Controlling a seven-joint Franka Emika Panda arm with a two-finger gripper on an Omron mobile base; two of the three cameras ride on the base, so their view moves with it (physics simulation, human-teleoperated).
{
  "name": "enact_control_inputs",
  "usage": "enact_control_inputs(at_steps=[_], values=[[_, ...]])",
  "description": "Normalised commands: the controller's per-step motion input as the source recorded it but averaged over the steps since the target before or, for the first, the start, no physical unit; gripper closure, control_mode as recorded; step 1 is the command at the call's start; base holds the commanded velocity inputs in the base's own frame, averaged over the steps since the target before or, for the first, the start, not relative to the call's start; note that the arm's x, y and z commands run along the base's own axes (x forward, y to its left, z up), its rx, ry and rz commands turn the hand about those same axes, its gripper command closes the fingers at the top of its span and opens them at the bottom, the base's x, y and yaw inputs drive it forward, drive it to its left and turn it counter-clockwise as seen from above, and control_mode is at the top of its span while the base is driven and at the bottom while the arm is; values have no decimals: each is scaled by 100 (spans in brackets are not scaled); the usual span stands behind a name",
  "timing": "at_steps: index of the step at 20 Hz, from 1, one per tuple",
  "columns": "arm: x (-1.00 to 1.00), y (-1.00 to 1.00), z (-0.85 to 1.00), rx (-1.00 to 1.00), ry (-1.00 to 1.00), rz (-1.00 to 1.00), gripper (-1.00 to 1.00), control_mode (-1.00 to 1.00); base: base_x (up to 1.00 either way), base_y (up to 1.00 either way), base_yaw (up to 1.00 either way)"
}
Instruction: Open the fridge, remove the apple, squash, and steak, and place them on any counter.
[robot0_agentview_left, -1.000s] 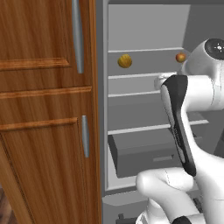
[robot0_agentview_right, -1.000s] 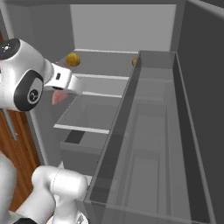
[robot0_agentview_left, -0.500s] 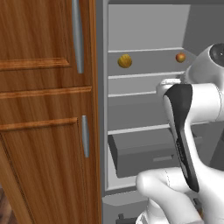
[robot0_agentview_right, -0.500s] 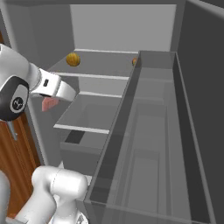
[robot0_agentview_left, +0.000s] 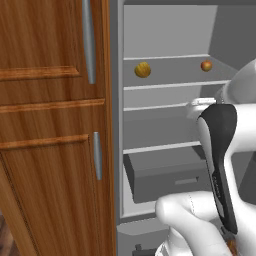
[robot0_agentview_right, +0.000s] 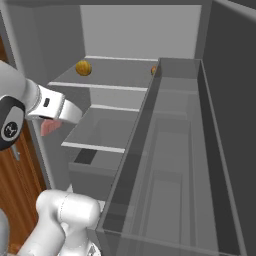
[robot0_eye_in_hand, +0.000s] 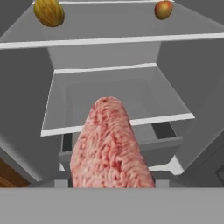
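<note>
Hand view: steak before grey fridge shelves.

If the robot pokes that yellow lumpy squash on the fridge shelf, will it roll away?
Probably a little. The squash looks rounded, so a push could set it rolling, though its lumps would likely stop it soon. It sits alone on a flat shelf with bare space around it, so nothing would block it. It seems firm, so it should not squash like the steak.
</note>
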Motion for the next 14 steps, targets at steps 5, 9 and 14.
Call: enact_control_inputs(at_steps=[5, 9, 14], values=[[0, 0, 0, 0, 0, 0, 100, 100, -19, 1, -1], [0, 0, 0, 0, 0, 0, 100, 100, -82, 15, -13], [0, 0, 0, 0, 0, 0, 100, 100, -79, 27, -62]])
